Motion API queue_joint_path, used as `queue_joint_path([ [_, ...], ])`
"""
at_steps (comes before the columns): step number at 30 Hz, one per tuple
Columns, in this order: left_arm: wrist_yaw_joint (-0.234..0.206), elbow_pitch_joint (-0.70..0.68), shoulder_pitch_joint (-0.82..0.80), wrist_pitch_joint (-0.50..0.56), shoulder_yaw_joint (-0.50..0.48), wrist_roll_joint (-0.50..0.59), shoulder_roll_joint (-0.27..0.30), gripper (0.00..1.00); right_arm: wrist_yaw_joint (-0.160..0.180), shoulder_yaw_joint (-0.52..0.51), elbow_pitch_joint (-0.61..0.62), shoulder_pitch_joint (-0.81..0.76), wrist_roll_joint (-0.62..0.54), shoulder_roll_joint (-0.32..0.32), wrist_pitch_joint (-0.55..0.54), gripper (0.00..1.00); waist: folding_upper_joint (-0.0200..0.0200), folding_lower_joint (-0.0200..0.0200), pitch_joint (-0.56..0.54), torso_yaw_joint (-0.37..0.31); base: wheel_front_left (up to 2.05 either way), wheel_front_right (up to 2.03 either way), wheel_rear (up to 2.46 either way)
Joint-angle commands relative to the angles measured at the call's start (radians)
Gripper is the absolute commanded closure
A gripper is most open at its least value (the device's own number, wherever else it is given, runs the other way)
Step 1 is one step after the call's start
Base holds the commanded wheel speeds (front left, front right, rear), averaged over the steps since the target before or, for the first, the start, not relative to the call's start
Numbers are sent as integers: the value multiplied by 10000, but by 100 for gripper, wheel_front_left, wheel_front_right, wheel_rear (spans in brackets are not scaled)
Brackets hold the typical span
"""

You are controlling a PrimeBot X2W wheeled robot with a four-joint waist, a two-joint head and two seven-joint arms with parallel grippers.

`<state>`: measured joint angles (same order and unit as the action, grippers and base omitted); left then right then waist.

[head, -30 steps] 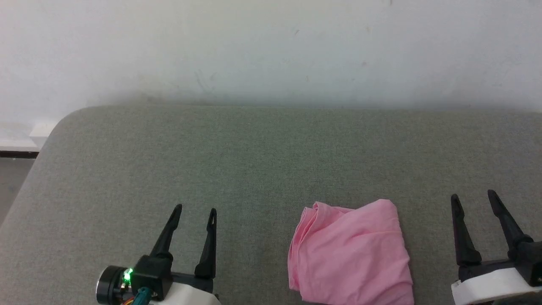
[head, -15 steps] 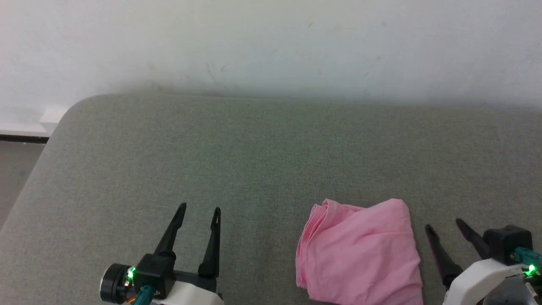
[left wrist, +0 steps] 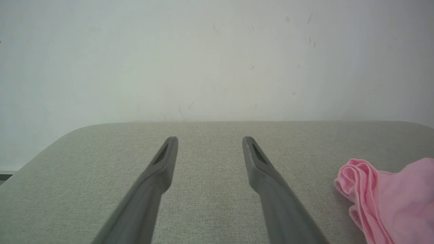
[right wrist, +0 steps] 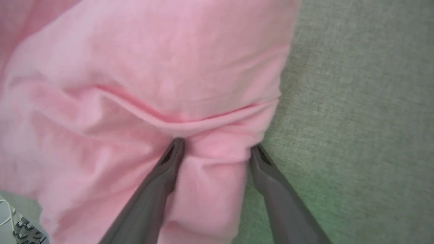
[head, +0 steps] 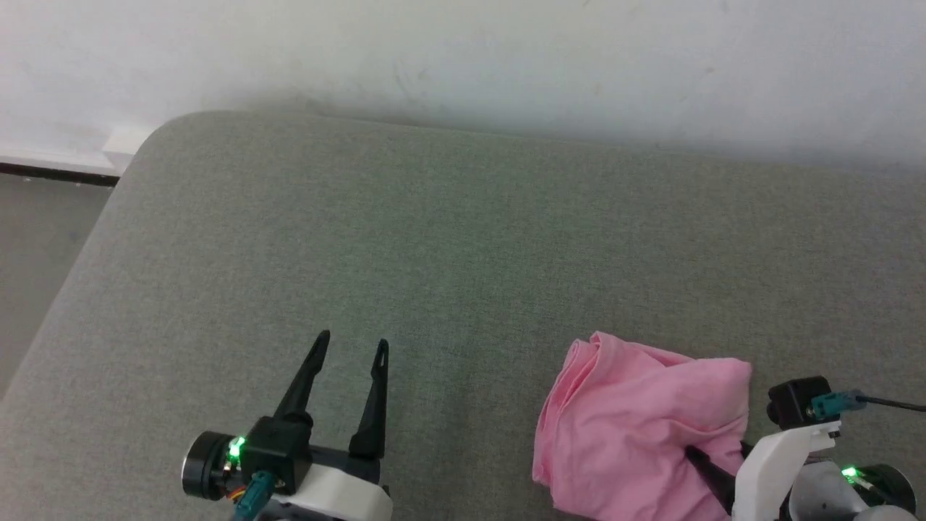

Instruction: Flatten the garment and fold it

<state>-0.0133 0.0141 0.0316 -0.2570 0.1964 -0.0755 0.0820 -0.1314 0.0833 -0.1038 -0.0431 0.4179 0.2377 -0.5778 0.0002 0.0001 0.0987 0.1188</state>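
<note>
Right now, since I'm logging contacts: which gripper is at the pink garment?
The right gripper: open, straddling a fold of the garment. The left gripper sits apart from it.

The garment (head: 636, 420) was thin pink knit cloth, soft, matt and creased. Under it, the cushion (head: 434, 239) was grey-green woven fabric, matt and coarse-grained. Behind the garment, the wall (head: 463, 51) was flat white paint, lightly scuffed. The 2 fingers of the left gripper (head: 353, 339) and right gripper (right wrist: 217, 144) looked like dark matt plastic.
</note>
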Motion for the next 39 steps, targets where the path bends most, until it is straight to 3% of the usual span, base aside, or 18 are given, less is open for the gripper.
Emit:
queue_joint_path([
  [1,58,36,-197,-47,-5,107,-46,0,7,153,-248,170,29,-88,-125,0,-2,-1,129,168,0,0,0],
  [2,62,45,-209,-47,-10,115,-51,0,7,233,-375,213,0,-99,-128,0,-2,-1,137,189,0,0,0],
  [3,67,56,-219,-47,-13,121,-57,0,7,286,-509,257,-45,-108,-101,10,-2,-1,138,204,0,0,0],
  [4,65,67,-221,-47,-14,131,-63,0,7,336,-635,311,-128,-94,-37,64,-2,-1,133,211,0,0,0],
  [5,58,79,-215,-47,-12,143,-70,0,7,402,-732,380,-258,-48,85,100,-2,-1,118,206,0,0,0],
  [9,50,90,-161,-47,2,178,-92,0,7,714,-855,765,-880,244,554,100,-2,-1,48,-51,0,0,0],
  [14,66,47,-188,-47,42,218,-116,0,7,1481,-443,1560,-1897,1281,757,100,-2,-1,139,-815,0,0,0],
  [25,206,17,-1201,-47,287,455,-156,0,7,2913,269,3268,-1733,4933,125,100,-2,-1,1423,-2874,0,0,0],
  [31,285,54,-2095,-47,322,634,-62,0,7,3069,-1013,3995,-1383,6474,1045,100,-2,-1,2509,-3390,0,0,0],
  [39,381,-124,-3064,-47,430,871,184,0,7,2428,-3730,4763,-1881,7043,2995,100,-2,-1,3861,-3276,0,0,0],
])
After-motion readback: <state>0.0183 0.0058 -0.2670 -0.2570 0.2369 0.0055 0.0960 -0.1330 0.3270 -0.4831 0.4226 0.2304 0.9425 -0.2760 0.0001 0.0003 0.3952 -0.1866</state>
